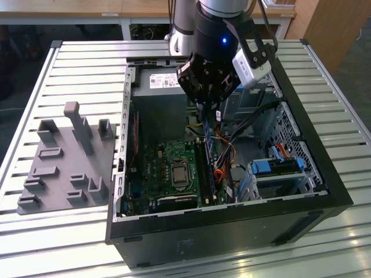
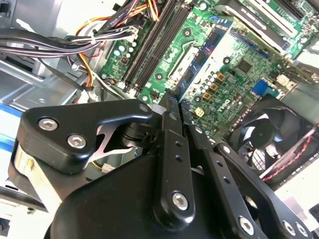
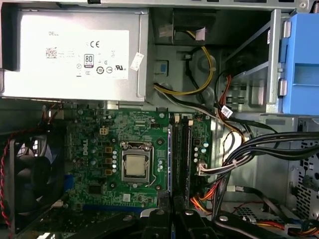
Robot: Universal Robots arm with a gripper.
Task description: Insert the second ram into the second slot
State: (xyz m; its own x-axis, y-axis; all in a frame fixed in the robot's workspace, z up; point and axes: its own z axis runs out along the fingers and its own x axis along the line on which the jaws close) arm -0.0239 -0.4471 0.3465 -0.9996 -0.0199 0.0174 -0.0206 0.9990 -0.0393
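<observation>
**A:** Arm's over the open computer case [image 1: 232,229], and the gripper [image 1: 206,105] is clamped on the second ram [image 1: 207,128]. The dark-blue stick hangs straight down out of it.

**B:** The second wrist view backs that up. The fingers [image 2: 172,144] are pinched flat on the board, and the stick runs away toward the motherboard [image 2: 234,74] with its broad face showing.

**A:** Where does it sit against the processor socket [image 3: 135,165]?

**B:** Just beside it, on the side where the memory slots [image 3: 182,154] lie, and above the board. By my reading it isn't seated yet. In the first wrist view its blue edge runs along the socket-side of those slots. Which slot it hangs over, I can't tell.

**A:** So alignment's the whole game here?

**B:** I'd say so. The stick wants to be parallel to the slot along its full length and upright, not leaning toward the socket. The notch has to match the slot's key, and I can't see the notch from here.

**A:** And the push?

**B:** Straight down with even pressure on both ends. If one end leads, it may jam or flex the board.

**A:** Hazards?

**B:** The cable bundle [image 3: 239,154], on the far side of the slots from the socket. It's near enough to snag a finger.
</observation>
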